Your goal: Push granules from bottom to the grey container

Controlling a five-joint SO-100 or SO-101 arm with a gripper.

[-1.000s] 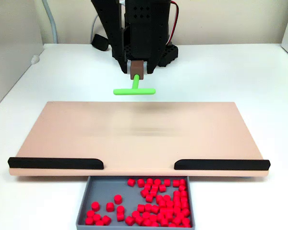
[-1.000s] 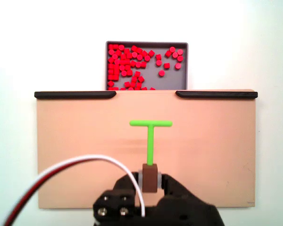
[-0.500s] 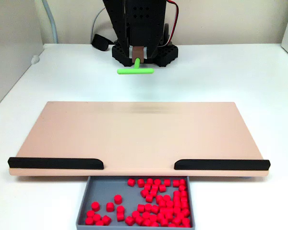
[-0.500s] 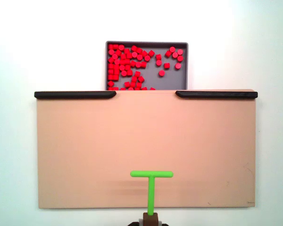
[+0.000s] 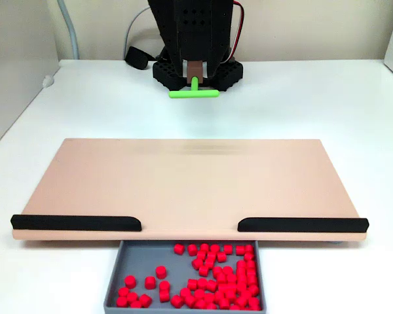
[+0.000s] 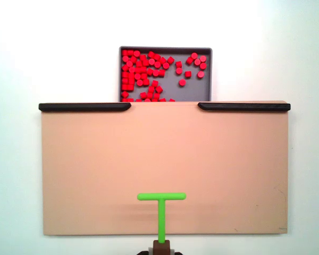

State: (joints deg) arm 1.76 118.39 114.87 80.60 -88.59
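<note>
Filling the grey container point(image 6: 194, 90), granules point(image 6: 143, 71) (all red) sit heaped; jaws grip the green tool point(image 5: 194, 92).

White table point(image 5: 327, 98): tan board point(image 5: 190, 186) mid, grey container point(image 5: 118, 275) at its edge, arm base point(image 5: 195, 73) behind.

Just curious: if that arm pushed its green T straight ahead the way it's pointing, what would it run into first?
Probably nothing until the grey container: the tan board ahead of the green T looks bare, and its line passes through the gap between the black strips.
</note>
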